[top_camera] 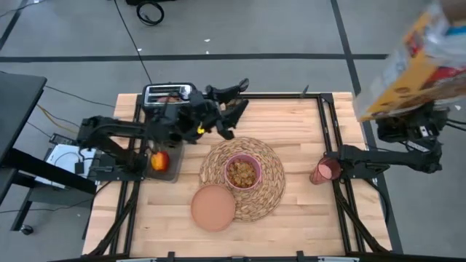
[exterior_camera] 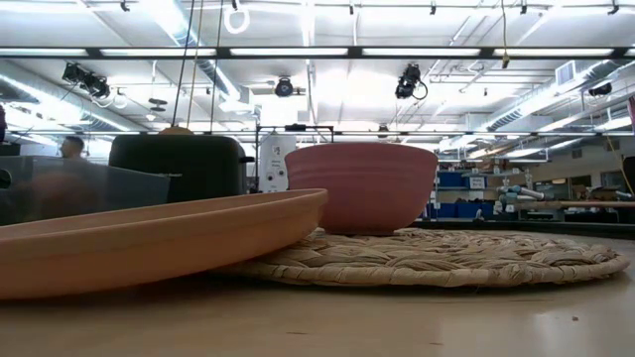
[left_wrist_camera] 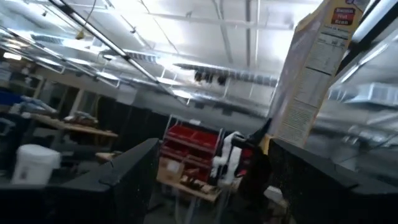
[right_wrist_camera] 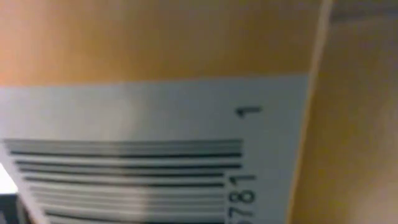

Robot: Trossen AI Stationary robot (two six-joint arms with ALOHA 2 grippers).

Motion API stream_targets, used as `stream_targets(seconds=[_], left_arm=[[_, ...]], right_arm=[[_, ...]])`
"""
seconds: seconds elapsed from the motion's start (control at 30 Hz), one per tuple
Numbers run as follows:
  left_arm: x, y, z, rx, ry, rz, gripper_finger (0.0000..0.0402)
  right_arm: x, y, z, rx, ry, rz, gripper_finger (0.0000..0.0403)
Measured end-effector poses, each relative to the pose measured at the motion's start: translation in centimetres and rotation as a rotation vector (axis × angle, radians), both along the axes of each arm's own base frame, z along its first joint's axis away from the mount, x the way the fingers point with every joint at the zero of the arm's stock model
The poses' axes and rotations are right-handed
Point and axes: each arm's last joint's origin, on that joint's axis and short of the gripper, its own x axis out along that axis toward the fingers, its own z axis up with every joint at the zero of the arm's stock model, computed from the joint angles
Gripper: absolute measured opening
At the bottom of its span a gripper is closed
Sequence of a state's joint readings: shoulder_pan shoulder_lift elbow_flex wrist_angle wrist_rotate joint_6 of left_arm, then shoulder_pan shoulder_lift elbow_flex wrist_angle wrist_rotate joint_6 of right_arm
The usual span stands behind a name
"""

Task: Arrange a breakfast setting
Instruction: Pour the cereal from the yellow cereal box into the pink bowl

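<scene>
A: Cereal already fills the pink bowl (top_camera: 242, 172), which sits in the middle of the woven straw placemat (top_camera: 271, 191). Why is the cereal box (top_camera: 412, 64) hanging so high off the right edge of the desk (top_camera: 291, 124)?

B: My guess is it has been lifted clear so nothing spills onto the setting. The right wrist view is filled by the box's barcode panel, so the box lies right against that camera. The right claw itself is hidden behind it; I read it as clenched on the cereal box, though the fingers never show.

A: And the left claw (top_camera: 231, 104)?

B: It sits raised above the far middle part of the desk, next to the black toaster (top_camera: 168, 94), with its fingers spread and nothing between them. The left wrist camera looks out at the ceiling and catches the box far off, so the claw is tilted upward, not aimed at anything on the desk.

A: Where is the rest?

B: The brownish-pink plate (top_camera: 213, 207) overlaps the near left rim of the placemat. The red apple (top_camera: 159, 160) waits at the left edge beside the left arm, and the translucent pink cup (top_camera: 325, 170) stands by the right edge, well apart from the mat. Both probably still need bringing in. Something reddish shows in the toaster's slot; I cannot say whether it is toast. No spoon is visible.
</scene>
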State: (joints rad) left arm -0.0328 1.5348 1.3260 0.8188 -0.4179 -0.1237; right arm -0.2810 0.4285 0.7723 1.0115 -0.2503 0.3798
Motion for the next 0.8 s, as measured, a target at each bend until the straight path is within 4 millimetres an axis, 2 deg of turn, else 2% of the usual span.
stream_targets(seconds=[0.1, 0.2, 0.43, 0.67, 0.8], left_arm=[[1.2, 0.1, 0.3, 0.009, -0.024, -0.041, 0.0307], [2.0, 0.0, 1.9, 0.033, 0.030, -0.076, 0.0310], [1.9, 1.2, 5.5, 0.099, 0.344, -0.025, 0.0314], [1.6, 1.0, 6.6, 0.204, 0.285, -0.188, 0.0314], [2.3, 1.0, 6.1, 0.193, 0.282, -0.199, 0.0314]], right_arm=[[2.3, -0.7, 0.0, 0.042, 0.051, 0.010, 0.0247], [4.8, -1.5, -0.2, 0.080, 0.099, 0.008, 0.0247], [9.7, -2.9, -1.1, 0.116, 0.215, 0.020, 0.0247], [12.0, -3.5, -1.8, 0.089, 0.229, 0.025, 0.0247], [13.4, -3.9, -2.3, 0.089, 0.262, 0.027, 0.0247]])
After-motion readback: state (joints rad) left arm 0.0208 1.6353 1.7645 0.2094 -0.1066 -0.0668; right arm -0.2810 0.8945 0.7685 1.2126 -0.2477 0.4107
